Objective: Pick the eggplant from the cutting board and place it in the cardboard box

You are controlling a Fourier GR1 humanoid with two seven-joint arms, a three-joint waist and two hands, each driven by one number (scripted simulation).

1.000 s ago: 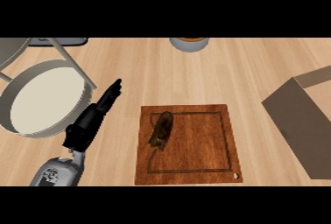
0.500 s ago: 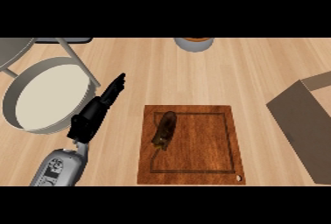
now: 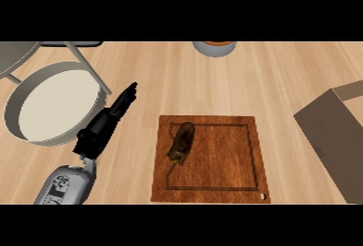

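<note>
A dark brown eggplant [image 3: 181, 142] lies lengthwise on the left part of the wooden cutting board [image 3: 225, 163], stem end toward me. The cardboard box [image 3: 337, 135] stands at the right edge, only partly in view. My left hand [image 3: 106, 123] rests to the left of the board with its fingers straight, pointing away up the counter; it is open and apart from the eggplant. My right hand shows nowhere.
A round grey pan with a pale inside [image 3: 54, 109] sits at the left beside my left hand, under a grey frame [image 3: 86, 67]. A small bowl [image 3: 215, 47] stands at the counter's far edge.
The view has shifted, so the board and box sit slightly farther right and lower. My left forearm has drawn a little closer in at the lower left; the eggplant has not moved on the board.
</note>
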